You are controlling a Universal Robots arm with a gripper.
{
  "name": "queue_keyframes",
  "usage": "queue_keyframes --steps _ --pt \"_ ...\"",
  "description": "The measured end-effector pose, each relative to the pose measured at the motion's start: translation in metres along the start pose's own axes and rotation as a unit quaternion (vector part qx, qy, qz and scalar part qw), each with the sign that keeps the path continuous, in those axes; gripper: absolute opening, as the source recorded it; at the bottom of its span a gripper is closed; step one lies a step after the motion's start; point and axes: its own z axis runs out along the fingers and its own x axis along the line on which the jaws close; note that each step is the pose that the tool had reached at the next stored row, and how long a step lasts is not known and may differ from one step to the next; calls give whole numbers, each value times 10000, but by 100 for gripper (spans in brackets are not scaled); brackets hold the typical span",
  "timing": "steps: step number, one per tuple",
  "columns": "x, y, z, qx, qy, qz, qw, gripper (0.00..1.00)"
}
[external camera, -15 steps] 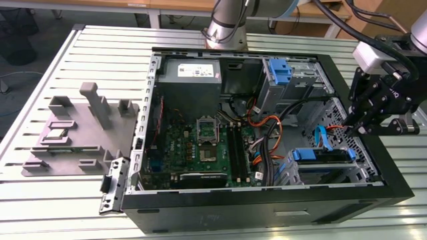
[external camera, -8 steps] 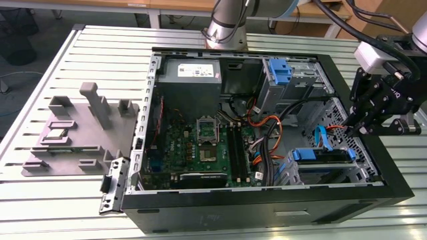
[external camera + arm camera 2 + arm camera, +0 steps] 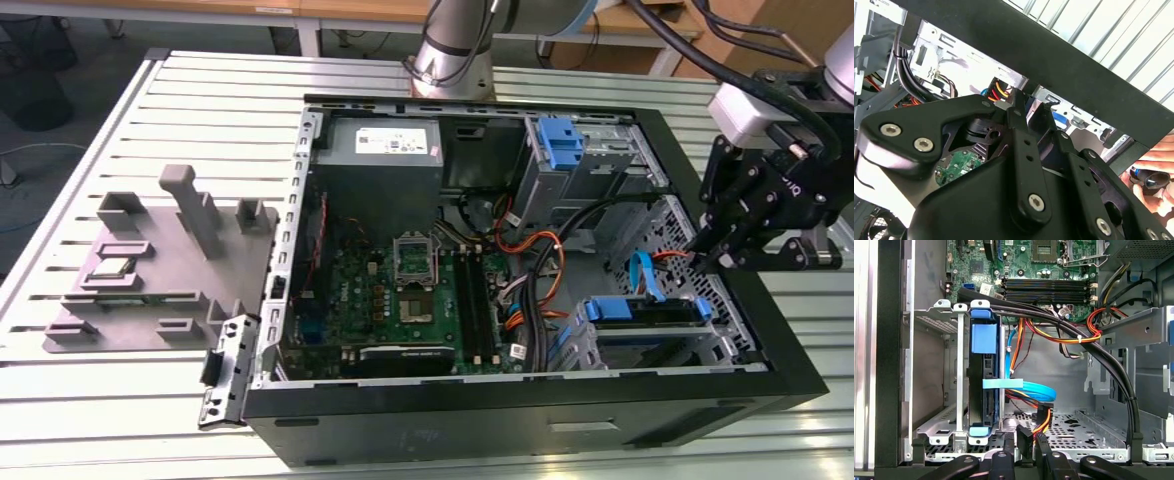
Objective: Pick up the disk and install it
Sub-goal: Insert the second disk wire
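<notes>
- An open black computer case (image 3: 534,415) is seen lying on its side on a slatted metal table (image 3: 120,400) in the exterior view.
- The gripper (image 3: 727,262) is held above the case's edge on the exterior view's right, near the drive cage.
- Its fingers are seen close together with a black connector on coloured wires between them; whether they are fully closed cannot be told.
- The disk (image 3: 643,312) is seated in the metal drive cage (image 3: 694,345) in the case's near corner on the exterior view's right, blue rail uppermost.
- In the first wrist view the disk (image 3: 985,385) stands on edge in the cage slot, blue rails at both ends, apart from the gripper.
- A light blue data cable (image 3: 1029,388) runs just beside the disk; orange and black power wires (image 3: 1054,335) cross above it.
- The motherboard (image 3: 400,290) and a grey power supply (image 3: 380,145) are noted inside the case.
- A second blue latch (image 3: 563,145) stands at the far bay.
- A grey fixture block (image 3: 147,275) rests on the table on the exterior view's left.
- Fingers of a person's hand (image 3: 1159,175) are glimpsed in the second wrist view, outside the case.
</notes>
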Motion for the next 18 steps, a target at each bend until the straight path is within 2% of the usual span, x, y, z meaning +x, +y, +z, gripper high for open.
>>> queue_keyframes --steps 2,4,12,15,18 --pt "0 0 0 0 0 0 10000 29" --pt "0 0 -1 0 1 1 10000 17" --pt "0 2 0 0 0 0 10000 17" --pt "1 65 2 7 -1 0 10000 17" --pt "7 144 2 40 0 -2 10000 17"
